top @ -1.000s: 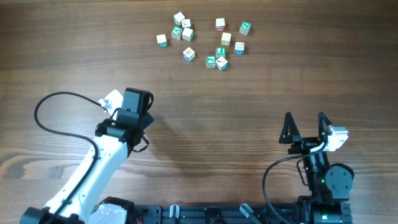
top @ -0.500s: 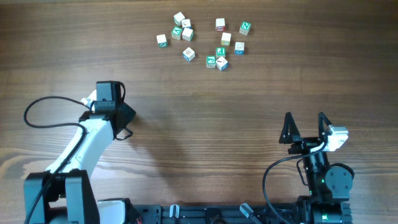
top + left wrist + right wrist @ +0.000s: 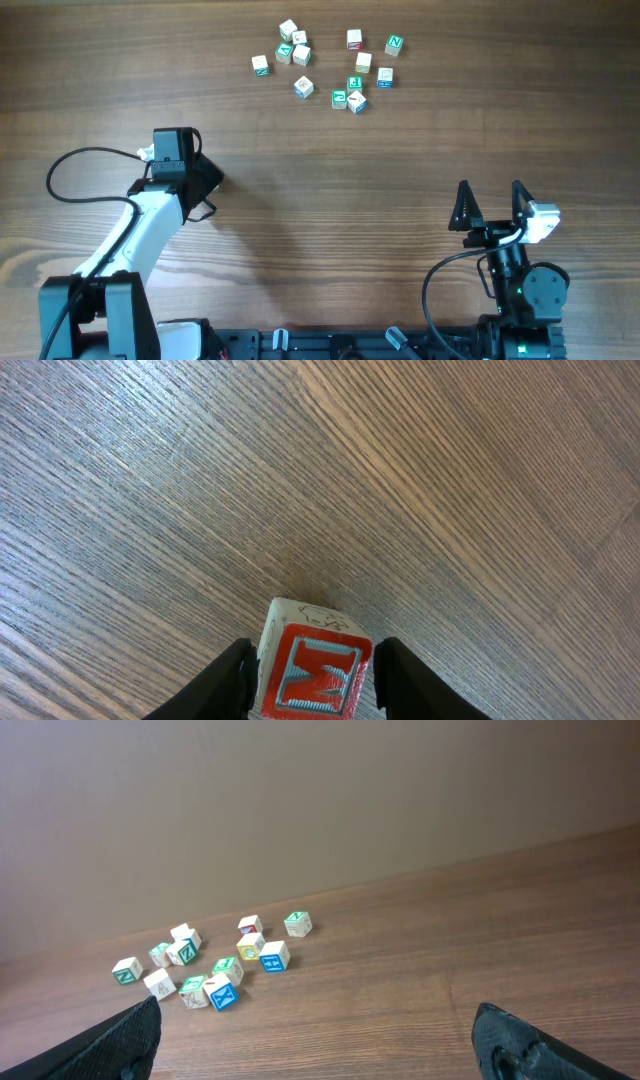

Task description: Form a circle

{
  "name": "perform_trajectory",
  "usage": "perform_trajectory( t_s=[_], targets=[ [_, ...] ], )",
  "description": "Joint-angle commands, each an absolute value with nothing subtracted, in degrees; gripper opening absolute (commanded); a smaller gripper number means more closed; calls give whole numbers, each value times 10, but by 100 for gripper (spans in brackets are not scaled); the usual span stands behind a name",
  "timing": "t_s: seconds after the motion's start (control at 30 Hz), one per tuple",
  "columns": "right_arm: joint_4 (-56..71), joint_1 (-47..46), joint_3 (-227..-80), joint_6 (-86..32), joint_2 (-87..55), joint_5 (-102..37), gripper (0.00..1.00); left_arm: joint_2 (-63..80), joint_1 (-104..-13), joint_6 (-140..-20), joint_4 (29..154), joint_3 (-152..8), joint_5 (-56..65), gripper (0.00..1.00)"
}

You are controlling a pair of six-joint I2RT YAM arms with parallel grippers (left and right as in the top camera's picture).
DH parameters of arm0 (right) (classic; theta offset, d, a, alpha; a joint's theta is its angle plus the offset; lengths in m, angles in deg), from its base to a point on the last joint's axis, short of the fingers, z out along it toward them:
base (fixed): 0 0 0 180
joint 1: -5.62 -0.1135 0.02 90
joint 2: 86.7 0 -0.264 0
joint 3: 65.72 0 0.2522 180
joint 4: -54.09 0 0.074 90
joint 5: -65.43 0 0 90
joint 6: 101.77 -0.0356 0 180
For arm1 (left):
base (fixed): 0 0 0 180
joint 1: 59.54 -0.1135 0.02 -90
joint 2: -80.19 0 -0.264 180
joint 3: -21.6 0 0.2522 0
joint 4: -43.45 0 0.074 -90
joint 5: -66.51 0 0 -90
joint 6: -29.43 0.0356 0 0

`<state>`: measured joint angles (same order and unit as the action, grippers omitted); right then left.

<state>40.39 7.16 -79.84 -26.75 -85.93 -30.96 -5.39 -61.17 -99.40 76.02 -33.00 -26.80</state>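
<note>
One red-M cube (image 3: 315, 678) sits alone on the wood, well away from the pack. In the left wrist view it stands upright, its red letter face towards the camera and a pale face with faint lettering on top. The black fingers of the left gripper (image 3: 312, 660) flank it, one on each side. That's a tight view, folks: the fingers are close in on both flanks, but I cannot tell whether they are pinching the cube or just off it. From overhead the cube is hidden under the left gripper (image 3: 175, 150), which hangs over the left half of the worktop (image 3: 400, 170), about midway between the far and near edges.

The rest of the letter cubes (image 3: 354, 83) lie in a loose scatter near the far edge, around the middle of its length. They show green, red, blue and white faces. Some are touching, others stand apart, and no ring has taken shape. The right wrist camera catches the same scatter (image 3: 273, 957) from low down, out ahead near a plain wall.

Over by the near right corner, the right gripper (image 3: 491, 205) points towards the far edge with its fingers spread wide and nothing between them (image 3: 315, 1025).
</note>
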Motion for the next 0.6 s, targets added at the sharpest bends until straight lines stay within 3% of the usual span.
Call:
perform_trajectory(
  t_s=[0.0, 0.13, 0.27, 0.4, 0.47, 0.57],
  targets=[
    [407, 69, -798, -272, -863, -306, 100, -56, -613, -989, 761, -335, -267, 56],
    [407, 69, -798, -272, -863, -306, 100, -27, -613, -983, 818, -426, -227, 78],
    [407, 69, -798, -272, -863, -306, 100, -24, -583, -961, 864, -554, -190, 83],
    [407, 69, -798, -272, -863, -306, 100, -58, -493, -951, 804, -612, -227, 93],
    [407, 69, -798, -272, -863, -306, 100, -110, -466, -952, 756, -627, -233, 99],
    [407, 69, -798, -272, -863, -306, 100, -282, -446, -959, 733, -731, -170, 99]
  ],
)
